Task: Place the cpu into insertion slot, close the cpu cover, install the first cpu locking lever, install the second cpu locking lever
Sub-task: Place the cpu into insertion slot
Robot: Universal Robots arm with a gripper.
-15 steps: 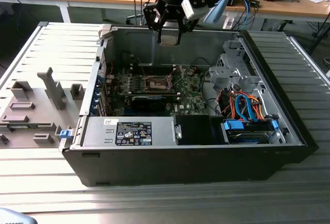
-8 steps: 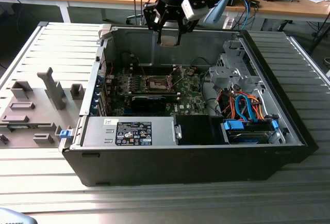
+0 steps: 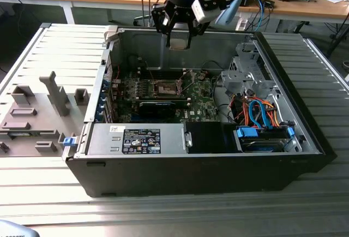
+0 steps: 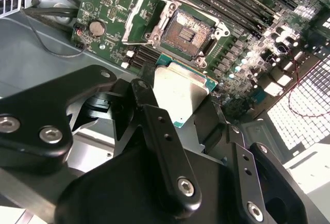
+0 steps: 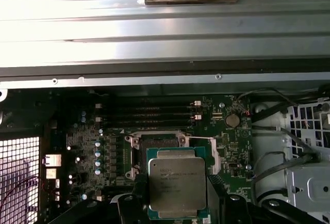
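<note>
First step in hand: the gripper, jaws clamped on the cpu, hangs above the insertion slot; seating it, I'd say, needs squaring up.

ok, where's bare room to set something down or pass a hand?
Free: ribbed grey table along the exterior view's bottom, bordered by the black computer case; the dark square insertion slot is bare, the silver-grey square cpu in the jaws. Crowded: orange and blue cables at that view's right, grey fixture blocks at its left.
</note>
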